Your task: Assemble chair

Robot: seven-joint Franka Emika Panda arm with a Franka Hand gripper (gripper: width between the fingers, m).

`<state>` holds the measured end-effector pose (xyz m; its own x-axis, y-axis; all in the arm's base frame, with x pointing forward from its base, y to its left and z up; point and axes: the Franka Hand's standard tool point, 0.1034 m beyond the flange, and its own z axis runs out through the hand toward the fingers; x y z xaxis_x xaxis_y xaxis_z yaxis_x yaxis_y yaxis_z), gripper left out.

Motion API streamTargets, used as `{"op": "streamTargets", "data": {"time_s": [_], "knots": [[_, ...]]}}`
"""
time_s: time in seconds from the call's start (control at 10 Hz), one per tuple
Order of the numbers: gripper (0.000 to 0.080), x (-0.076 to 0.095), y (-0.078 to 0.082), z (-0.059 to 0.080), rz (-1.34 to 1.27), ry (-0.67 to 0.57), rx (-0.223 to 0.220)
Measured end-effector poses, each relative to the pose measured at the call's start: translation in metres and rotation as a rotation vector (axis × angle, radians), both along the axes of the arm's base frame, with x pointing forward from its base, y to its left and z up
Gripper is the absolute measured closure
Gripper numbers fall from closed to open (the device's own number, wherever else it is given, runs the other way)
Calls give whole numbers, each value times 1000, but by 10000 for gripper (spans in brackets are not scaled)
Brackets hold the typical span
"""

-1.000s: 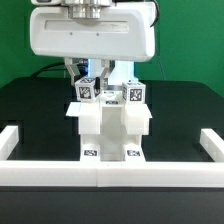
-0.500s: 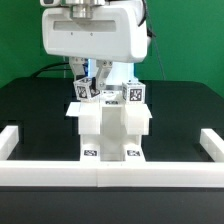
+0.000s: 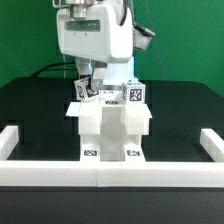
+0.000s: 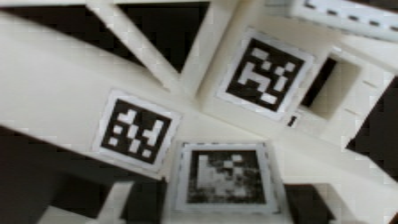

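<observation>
The partly built white chair [image 3: 110, 125] stands on the black table against the front rail, with tags on its top and foot. My gripper [image 3: 88, 80] hangs over its top, toward the exterior view's left, closed around a small white tagged piece [image 3: 85, 90] that sits tilted at the chair's top. In the wrist view this tagged piece [image 4: 226, 178] lies between my jaws, my gripper [image 4: 226, 200] at its sides, with two more tagged faces of the chair [image 4: 270, 72] close behind. The fingertips are blurred and partly hidden.
A white rail [image 3: 110, 172] borders the table's front, with raised ends at the exterior view's left [image 3: 8, 140] and right [image 3: 213, 143]. A green wall stands behind. Cables hang behind the arm.
The hand has turned in place, looking smaller. The small tagged piece in the jaws has tilted with it. The chair body has not moved.
</observation>
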<state>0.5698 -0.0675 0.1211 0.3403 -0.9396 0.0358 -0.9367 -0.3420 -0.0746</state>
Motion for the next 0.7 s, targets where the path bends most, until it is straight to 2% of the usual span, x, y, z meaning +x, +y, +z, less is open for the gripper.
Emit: {"op": "streamTargets", "data": {"time_s": [0.7], "knots": [[509,1,1,0,-392,-5,35]]}}
